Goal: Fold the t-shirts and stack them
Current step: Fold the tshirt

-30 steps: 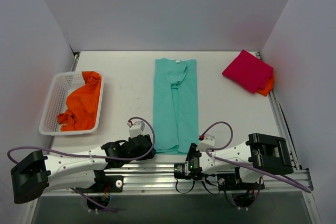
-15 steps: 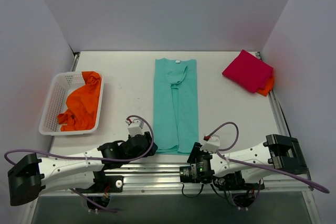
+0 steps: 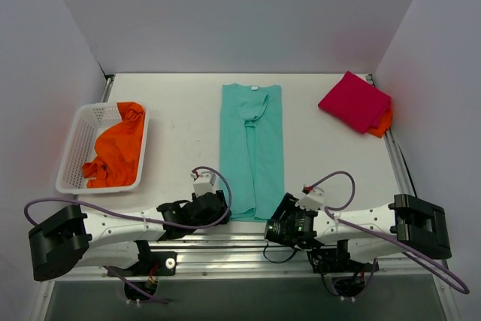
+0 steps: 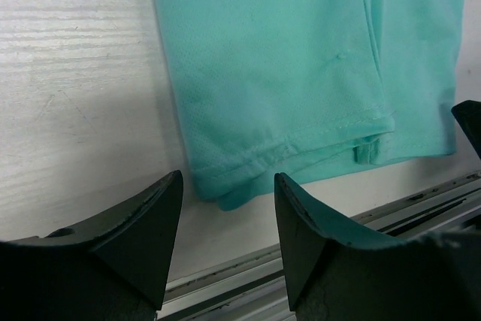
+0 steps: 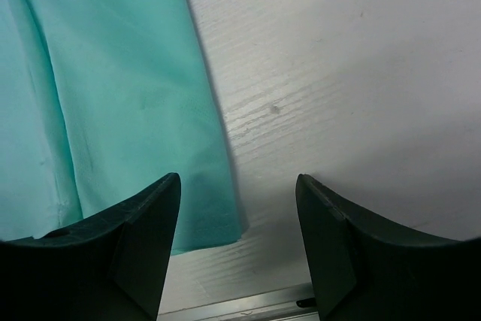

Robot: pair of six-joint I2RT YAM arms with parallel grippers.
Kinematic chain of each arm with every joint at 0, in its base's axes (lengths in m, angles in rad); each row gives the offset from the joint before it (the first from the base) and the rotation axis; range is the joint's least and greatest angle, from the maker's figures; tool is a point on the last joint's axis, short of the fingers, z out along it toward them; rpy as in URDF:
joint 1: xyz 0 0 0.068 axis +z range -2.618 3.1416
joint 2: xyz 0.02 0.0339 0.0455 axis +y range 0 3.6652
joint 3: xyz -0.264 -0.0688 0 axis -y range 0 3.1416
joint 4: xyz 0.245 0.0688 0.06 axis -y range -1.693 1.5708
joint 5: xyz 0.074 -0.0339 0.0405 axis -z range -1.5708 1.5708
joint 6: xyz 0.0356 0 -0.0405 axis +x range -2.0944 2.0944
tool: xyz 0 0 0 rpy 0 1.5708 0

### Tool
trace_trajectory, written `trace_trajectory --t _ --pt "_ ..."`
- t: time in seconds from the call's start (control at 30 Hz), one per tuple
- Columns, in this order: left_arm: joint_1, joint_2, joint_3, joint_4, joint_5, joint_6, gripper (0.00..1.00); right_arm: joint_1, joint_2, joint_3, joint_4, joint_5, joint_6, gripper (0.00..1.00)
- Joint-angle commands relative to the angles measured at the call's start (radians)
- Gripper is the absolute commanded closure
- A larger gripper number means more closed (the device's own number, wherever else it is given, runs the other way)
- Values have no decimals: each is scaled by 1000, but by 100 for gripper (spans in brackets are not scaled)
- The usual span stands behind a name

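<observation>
Both arms have shifted rightward at the lower edge. The left gripper and right gripper stand open and empty, one at each near corner of the teal shirt. Mid-left, the basket holds a crumpled orange shirt. Upper right, a folded pink shirt lies on a second orange shirt.

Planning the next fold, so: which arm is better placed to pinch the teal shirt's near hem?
Left, narrowly: the left gripper stands open with the hem corner of the teal shirt centred between its fingers. The right gripper, also open, straddles the other corner, half over bare table. Folding probably needs both.
</observation>
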Motion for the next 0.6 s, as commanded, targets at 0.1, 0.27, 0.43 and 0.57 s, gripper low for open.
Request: trace_trajectory --t 0.1,0.27,0.43,0.57 --pt "-2 13 25 111 8 2 39 -25 -19 -16 125 -9 -110 43" --pt "-2 8 16 117 2 -4 39 -28 56 -12 178 -28 -127 47" --pt "-2 -6 -1 117 4 -10 39 -30 87 -39 217 -49 -118 61" --pt "-2 -21 -15 117 1 -15 40 -28 72 -58 203 -57 -92 89"
